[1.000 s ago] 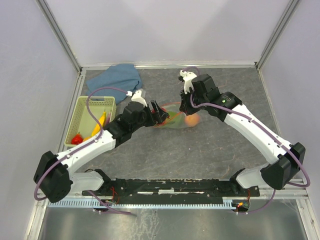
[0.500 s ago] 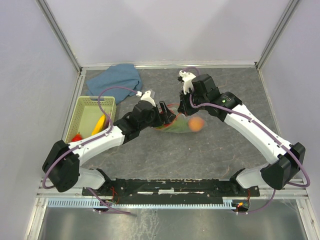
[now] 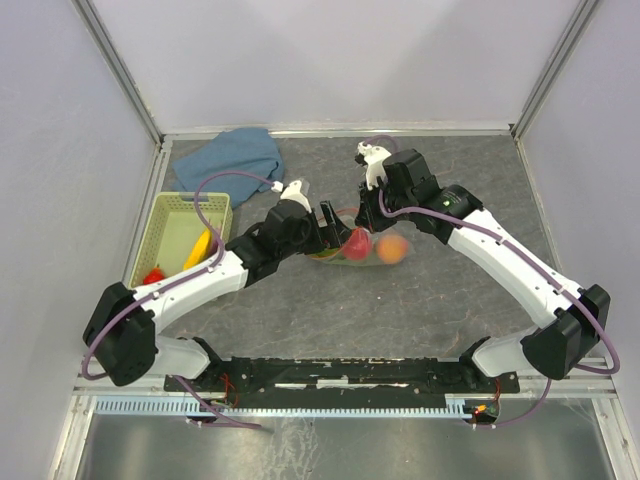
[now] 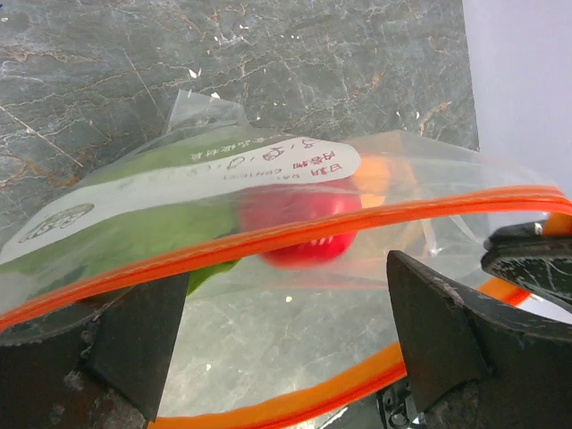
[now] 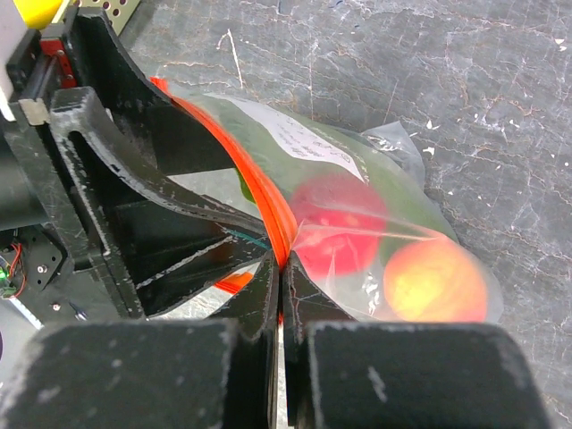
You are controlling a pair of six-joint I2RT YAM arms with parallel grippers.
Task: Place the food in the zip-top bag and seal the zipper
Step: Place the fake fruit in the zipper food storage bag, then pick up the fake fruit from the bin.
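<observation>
Bag (image 3: 348, 250) lay on the grey table (image 3: 450, 300) between the two arms, its mouth facing the left arm. The right gripper (image 5: 279, 273) was pinched fully closed on the upper run of the orange zipper (image 4: 268, 237), holding that edge up so the mouth gaped. The left gripper (image 4: 286, 295) stood with its jaws spread wide and clamped nothing. In the left wrist view its two fingers (image 4: 134, 331) sat at the mouth, the upper zipper run crossing above them and the lower run curving below. Whether the fingers touched the plastic could not be told. Inside the bag were a red fruit (image 3: 357, 241), an orange fruit (image 3: 392, 248) just beside it on the side toward the right arm, and a green leaf (image 4: 134, 223) lying flat under a white printed label. Red and orange fruit looked to be touching in the right wrist view. A pale green basket (image 3: 190, 205) stood well apart near the left wall, with a yellow banana (image 3: 203, 243) and a small red piece (image 3: 153, 277) in it. A blue cloth (image 3: 232, 152) lay bunched in the far left corner, behind the basket. The zipper was unsealed along the visible length.
</observation>
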